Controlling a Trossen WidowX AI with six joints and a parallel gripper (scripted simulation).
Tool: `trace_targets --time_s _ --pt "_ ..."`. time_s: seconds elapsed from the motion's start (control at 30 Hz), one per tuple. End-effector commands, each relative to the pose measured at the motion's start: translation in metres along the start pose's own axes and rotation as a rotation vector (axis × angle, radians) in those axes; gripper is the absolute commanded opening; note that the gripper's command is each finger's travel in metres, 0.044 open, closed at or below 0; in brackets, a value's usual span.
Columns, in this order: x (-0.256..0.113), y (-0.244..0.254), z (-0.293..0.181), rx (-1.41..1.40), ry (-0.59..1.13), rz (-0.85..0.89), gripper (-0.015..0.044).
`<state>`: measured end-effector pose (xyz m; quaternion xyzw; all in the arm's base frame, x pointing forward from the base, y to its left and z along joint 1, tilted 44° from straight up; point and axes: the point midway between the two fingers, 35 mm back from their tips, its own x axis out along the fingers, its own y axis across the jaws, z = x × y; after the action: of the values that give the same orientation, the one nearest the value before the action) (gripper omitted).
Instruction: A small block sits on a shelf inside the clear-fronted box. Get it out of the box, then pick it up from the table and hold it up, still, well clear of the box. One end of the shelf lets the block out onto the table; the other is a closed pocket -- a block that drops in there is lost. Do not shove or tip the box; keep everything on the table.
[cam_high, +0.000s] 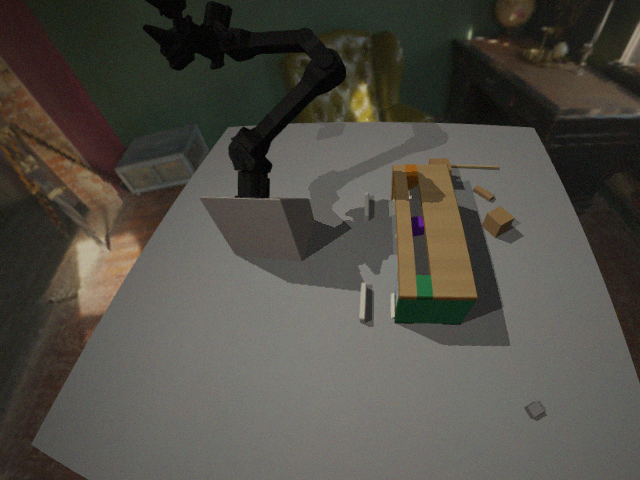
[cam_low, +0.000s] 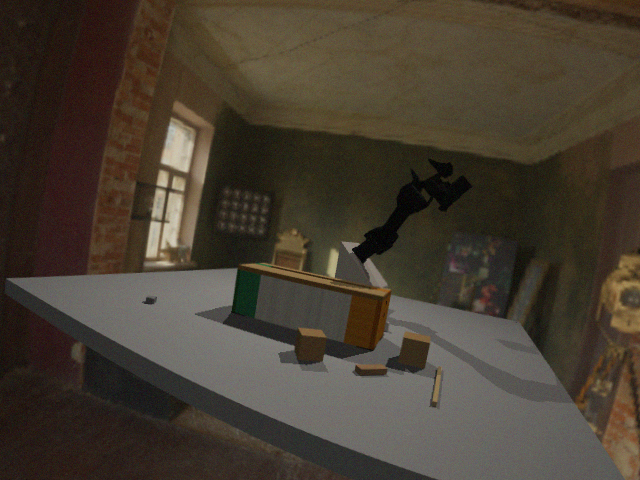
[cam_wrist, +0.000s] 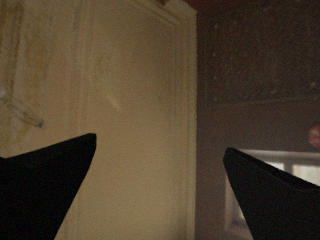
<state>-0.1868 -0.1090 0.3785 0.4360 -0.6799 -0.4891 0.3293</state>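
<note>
Black fingers of the gripper (cam_high: 146, 14) (cam_low: 421, 166) (cam_wrist: 161, 141) stand spread, with nothing between them, raised high above the table (cam_high: 310, 387) (cam_low: 170, 330). Clock positions refer to the top view.

Approach: the box (cam_high: 448, 242) (cam_low: 302, 302) lies at 4 o'clock from the gripper. Identify the outlet before moving the block; which end is the pocket cannot be told from these views. The lengthwise slot looks too narrow for the spread fingers. The thin stick (cam_high: 475, 167) (cam_low: 436, 387), at 1 o'clock from the box's middle, may serve as a probe. If used, push lightly along the slot, without loading the walls.

Contents: the purple block (cam_high: 417, 225) shows through the slot, inside the box near mid-length. The orange end (cam_high: 411, 169) (cam_low: 366, 321) is at 12 o'clock, the green end (cam_high: 434, 310) (cam_low: 245, 293) at 6. A push the wrong way could lose the block.
</note>
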Motion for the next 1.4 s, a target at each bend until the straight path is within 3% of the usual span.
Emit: trace_targets --time_s 0.0,0.3,0.63,1.0,1.37 --pt "0.000 0.000 0.001 0.001 -0.004 0.001 0.0400" --pt "-0.026 0.011 0.056 0.039 -0.240 0.057 0.0400" --pt "-0.101 0.026 0.121 -0.003 -0.628 0.137 0.0400" --pt "-0.229 0.026 0.158 -0.056 -1.096 0.174 0.0400" --pt "-0.369 0.001 0.135 -0.051 -1.563 0.157 0.0400"
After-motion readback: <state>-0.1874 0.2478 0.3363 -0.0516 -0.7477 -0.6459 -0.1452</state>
